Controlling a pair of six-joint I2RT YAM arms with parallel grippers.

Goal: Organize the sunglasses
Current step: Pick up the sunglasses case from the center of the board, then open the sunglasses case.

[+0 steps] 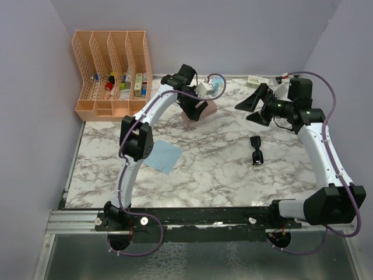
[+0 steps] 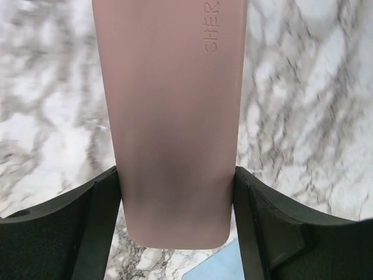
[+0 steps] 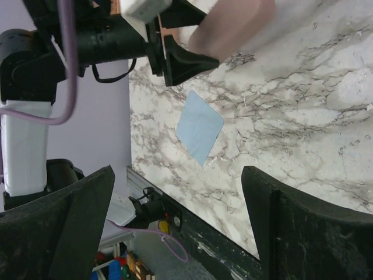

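Robotics lab test cell: a marble-patterned tabletop boxed in by bare lavender walls, a left arm and right arm trailing purple cables, bolted to a metal rail well behind their jaws, and an orange desk organizer left of the left gripper.

From overhead I get bright, even light from above. The marble table is flatly lit, and the sunglasses read crisp with only a faint shadow. The left wrist view is partly soft: the pink case is in focus, with a dim band across its middle, but the marble behind it smears. On the right wrist view the blue cloth is sharp, while the fingers of the right gripper are black and featureless.
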